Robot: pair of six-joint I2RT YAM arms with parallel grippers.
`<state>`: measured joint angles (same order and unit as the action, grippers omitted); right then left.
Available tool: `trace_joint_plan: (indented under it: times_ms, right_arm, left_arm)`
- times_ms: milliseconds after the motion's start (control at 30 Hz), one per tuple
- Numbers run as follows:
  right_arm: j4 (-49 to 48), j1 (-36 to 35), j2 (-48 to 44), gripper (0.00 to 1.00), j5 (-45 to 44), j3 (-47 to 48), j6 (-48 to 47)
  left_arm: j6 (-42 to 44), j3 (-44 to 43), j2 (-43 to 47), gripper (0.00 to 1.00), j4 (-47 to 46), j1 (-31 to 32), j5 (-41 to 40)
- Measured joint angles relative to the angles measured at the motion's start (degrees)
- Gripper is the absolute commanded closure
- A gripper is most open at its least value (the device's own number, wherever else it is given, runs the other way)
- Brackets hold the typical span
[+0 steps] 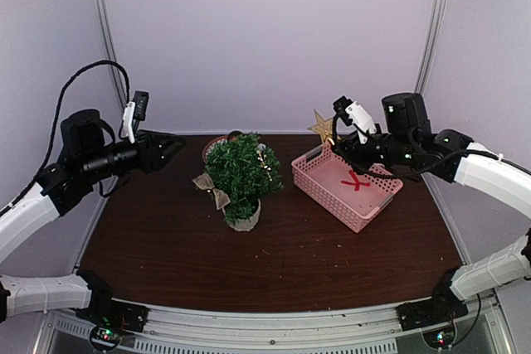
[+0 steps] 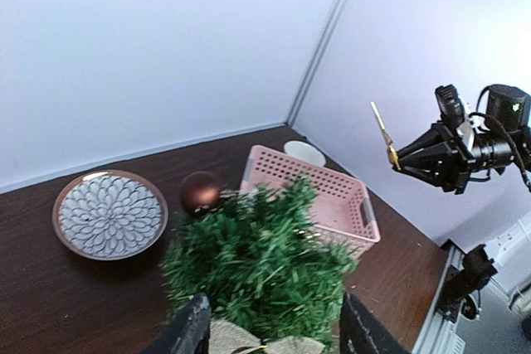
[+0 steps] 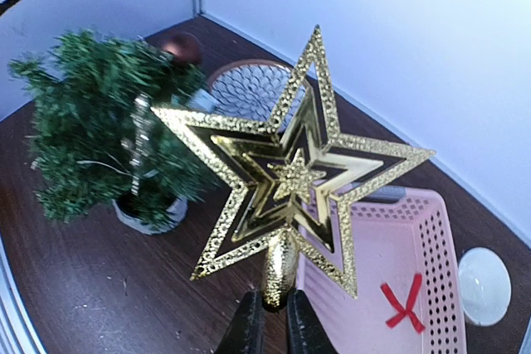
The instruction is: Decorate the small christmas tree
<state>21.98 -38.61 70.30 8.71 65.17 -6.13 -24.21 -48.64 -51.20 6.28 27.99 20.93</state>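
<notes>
Far left, our left pincer (image 1: 170, 148) hovers above the counter (image 1: 166, 254), aimed at the tree (image 1: 242, 173). Its jaws are wide w/ nothing btw them, and it is well apart from the branches. Behind the tree sit a patterned plate (image 2: 109, 215) & a brown ball (image 2: 200, 191), just beside each other. The tree stands upright in its pale pot (image 1: 246, 223) near mid-counter, w/ a burlap bow (image 1: 214, 190) at its left side. A thin pale trinket (image 3: 139, 134) hangs in the branches; we can't tell what it is. To the right, our right pincer (image 1: 338, 140) is clamped narrow on the stem of a gold star (image 1: 322, 127), held in the air over the left corner of the pink basket (image 1: 348, 184). A red bow (image 1: 357, 182) lies in the basket, and a white round thing (image 3: 484, 285) sits just beyond it.

Step in hand, we reckon: topping the tree w/ the star. The next move needs the star carried left over the tip, stem straight down. Then it must be lowered onto the top sprig w/o tipping the pot. The left pincer could steady the tree.
</notes>
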Motion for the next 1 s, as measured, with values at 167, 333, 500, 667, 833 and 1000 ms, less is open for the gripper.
trace_joint_plan:
  times_ms: [167, 333, 500, 667, 833, 1000]
  right_arm:
    - [-4.3, -8.1, 0.1, 0.88, -2.8, 2.1, -3.2]
    - [-8.6, -14.2, 0.9, 0.88, -7.8, 3.7, -5.7]
    - [-11.2, -18.0, 3.4, 0.88, -13.9, 5.0, -6.4]
    - [-13.0, -20.6, 5.7, 0.88, -19.0, 6.0, -6.2]
    - [-14.3, -22.6, 7.3, 0.88, -23.3, 7.8, -5.9]
    - [-15.2, -24.1, 8.5, 0.88, -26.3, 8.8, -5.8]
  left_arm:
    - [1.2, -6.4, -6.8, 0.47, -1.4, 8.5, 4.1]
    - [1.4, -12.5, -13.6, 0.47, -3.1, 16.8, 3.5]
    - [0.5, -13.9, -17.3, 0.46, -6.9, 21.4, -1.4]
    - [-0.7, -14.3, -20.1, 0.49, -9.8, 23.4, -7.1]
    - [-2.5, -15.0, -22.5, 0.50, -13.0, 23.7, -11.3]
    - [-3.9, -15.7, -24.3, 0.52, -16.0, 24.1, -13.1]
